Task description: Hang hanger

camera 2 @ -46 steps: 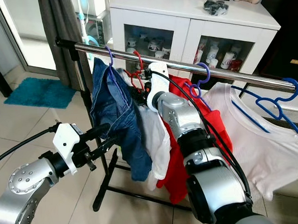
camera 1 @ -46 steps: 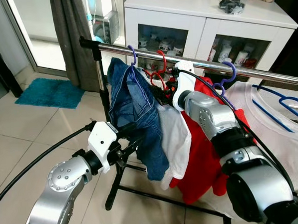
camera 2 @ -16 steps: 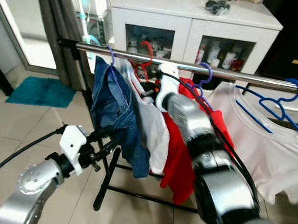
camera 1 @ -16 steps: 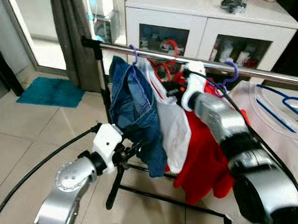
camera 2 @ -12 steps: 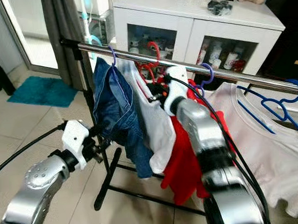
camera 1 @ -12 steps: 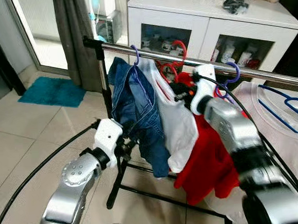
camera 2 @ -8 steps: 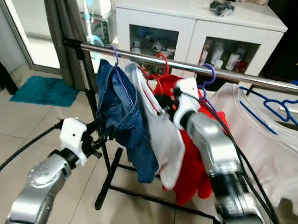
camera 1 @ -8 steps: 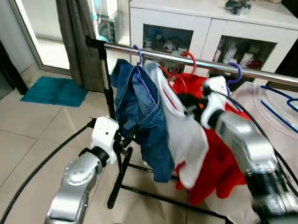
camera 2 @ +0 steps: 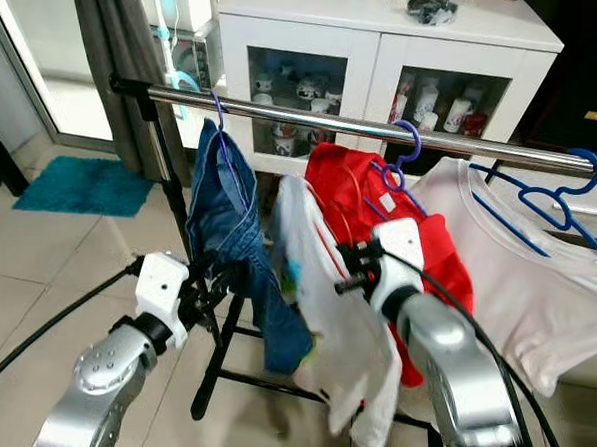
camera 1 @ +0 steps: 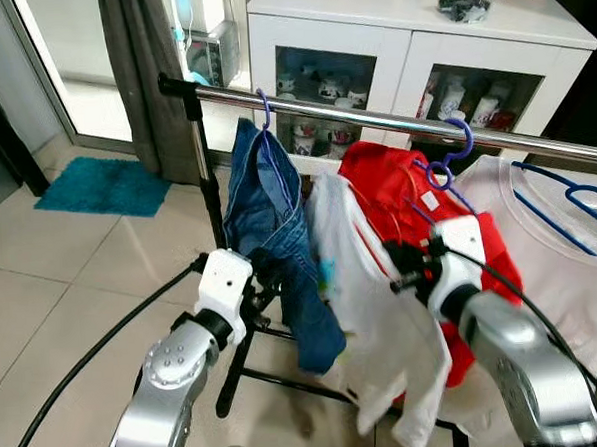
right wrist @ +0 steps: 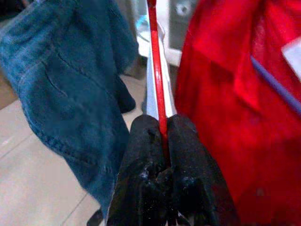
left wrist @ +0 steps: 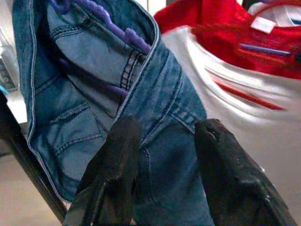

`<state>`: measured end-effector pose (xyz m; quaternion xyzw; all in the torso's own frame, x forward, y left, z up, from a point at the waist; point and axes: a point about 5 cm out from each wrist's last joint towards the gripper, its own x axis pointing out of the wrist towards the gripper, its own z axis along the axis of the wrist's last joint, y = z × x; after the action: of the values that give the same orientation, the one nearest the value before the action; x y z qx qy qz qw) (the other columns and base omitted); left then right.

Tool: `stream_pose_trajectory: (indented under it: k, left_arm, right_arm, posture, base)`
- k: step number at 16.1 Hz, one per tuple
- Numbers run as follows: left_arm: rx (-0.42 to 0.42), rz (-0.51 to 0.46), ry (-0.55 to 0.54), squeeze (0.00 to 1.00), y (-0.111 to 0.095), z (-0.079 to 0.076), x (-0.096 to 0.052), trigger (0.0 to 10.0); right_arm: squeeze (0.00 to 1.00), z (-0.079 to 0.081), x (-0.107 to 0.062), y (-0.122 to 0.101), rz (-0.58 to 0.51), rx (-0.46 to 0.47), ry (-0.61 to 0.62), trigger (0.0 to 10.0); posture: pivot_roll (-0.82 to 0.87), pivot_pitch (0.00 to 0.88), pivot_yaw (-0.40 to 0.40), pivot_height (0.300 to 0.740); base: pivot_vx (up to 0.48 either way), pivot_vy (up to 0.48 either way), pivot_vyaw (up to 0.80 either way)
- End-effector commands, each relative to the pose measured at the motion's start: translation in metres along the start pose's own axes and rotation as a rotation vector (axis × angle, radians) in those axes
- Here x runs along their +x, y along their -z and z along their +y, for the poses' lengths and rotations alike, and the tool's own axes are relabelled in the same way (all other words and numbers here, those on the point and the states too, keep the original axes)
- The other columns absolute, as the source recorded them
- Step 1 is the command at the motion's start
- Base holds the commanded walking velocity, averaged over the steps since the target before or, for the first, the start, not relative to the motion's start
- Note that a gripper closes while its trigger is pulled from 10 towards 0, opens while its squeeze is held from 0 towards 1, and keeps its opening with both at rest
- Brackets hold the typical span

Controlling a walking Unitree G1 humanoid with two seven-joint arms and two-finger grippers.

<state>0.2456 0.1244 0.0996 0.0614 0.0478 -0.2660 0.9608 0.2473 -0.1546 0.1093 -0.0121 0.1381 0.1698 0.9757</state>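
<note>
The hanger [right wrist: 157,89] is a thin red wire one carrying a white shirt [camera 1: 379,319]; it is off the rail [camera 1: 393,124] and below it, held out in front of the rack at about 3 o'clock from the jeans [camera 1: 274,235]. The right claw [right wrist: 162,136] has its two black fingers pressed together on the red wire, which runs straight up from between them, with the white cloth draped just behind. The shirt hangs loose and blurred, partly covering the red shirt [camera 1: 418,202], which hangs from a purple hanger [camera 1: 445,156] on the rail. At 3 o'clock along the rail a second white shirt [camera 2: 521,262] sits on a blue hanger [camera 2: 553,205]. The left claw [left wrist: 162,155] is low at the jeans' 7 o'clock side, its fingers [left wrist: 117,165] spread apart with a fold of denim lying between them.
</note>
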Motion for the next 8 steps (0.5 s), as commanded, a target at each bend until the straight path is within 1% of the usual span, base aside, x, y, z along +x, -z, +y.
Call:
stream_pose_trajectory:
  k: [1,3,4,5,6,8]
  left_arm:
    - [0.001,-0.016,0.001,0.00,-0.007,-0.004,0.002,10.0]
    - [0.003,-0.040,0.011,0.00,-0.017,-0.002,0.010,10.0]
    - [-0.004,-0.056,0.045,0.00,-0.020,-0.002,0.018,10.0]
    - [0.015,-0.048,0.089,0.00,-0.020,-0.003,0.023,10.0]
    - [0.020,-0.037,0.109,0.00,-0.018,-0.001,0.023,10.0]
    - [0.019,-0.028,0.105,0.00,-0.016,0.000,0.023,10.0]
  right_arm:
    - [0.00,-0.006,-0.012,-0.004,-0.016,0.016,0.060,0.0]
    - [0.00,-0.006,-0.020,-0.006,-0.045,0.036,0.058,0.0]
    - [0.00,-0.007,-0.019,-0.006,-0.062,0.050,0.063,0.0]
    - [0.00,-0.007,-0.020,-0.005,-0.059,0.030,0.078,0.0]
    - [0.00,-0.006,-0.020,-0.006,-0.071,0.041,0.085,0.0]
    - [0.00,-0.008,-0.021,-0.004,-0.063,0.047,0.119,0.0]
  posture:
    - [0.04,0.029,-0.054,0.740]
    - [0.02,0.011,0.002,0.740]
    - [0.01,0.034,0.015,0.740]
    - [0.00,0.042,0.039,0.740]
    - [0.00,0.037,0.045,0.740]
    - [0.00,0.024,0.061,0.740]
  base:
    - [0.000,0.000,0.00]
    - [0.000,0.000,0.00]
    - [0.000,0.000,0.00]
    - [-0.247,0.000,0.00]
    - [-0.251,0.000,0.00]
    - [-0.255,0.000,0.00]
